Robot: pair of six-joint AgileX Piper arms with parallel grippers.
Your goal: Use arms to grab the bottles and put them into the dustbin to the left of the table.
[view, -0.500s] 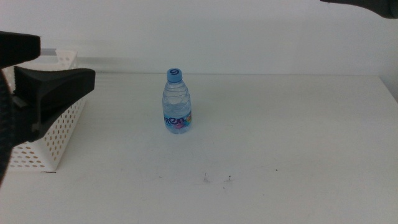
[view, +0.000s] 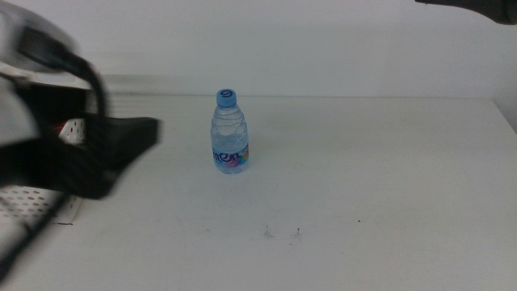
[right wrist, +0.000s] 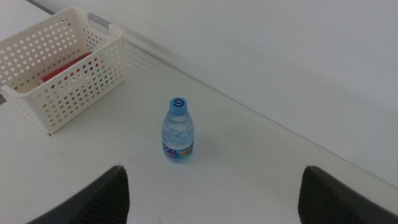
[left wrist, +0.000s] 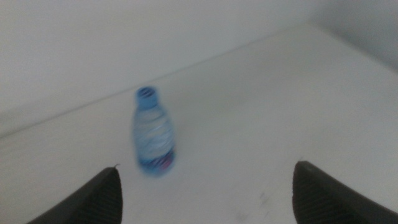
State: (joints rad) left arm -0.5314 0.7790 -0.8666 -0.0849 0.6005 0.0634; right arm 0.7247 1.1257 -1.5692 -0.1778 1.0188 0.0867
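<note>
With something red already showing through the dustbin (right wrist: 62, 74) wall, I judge the approach step in hand: my left gripper (left wrist: 205, 193), jaws wide, faces the upright water bottle (left wrist: 152, 134) standing well ahead (right gripper (right wrist: 211, 193) waits, also wide), so the next move calls for advancing until the jaws straddle it.

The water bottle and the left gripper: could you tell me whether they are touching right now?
Apart. In the left wrist view the water bottle stands upright on the table, with bare tabletop between it and the left gripper's open jaws.
</note>
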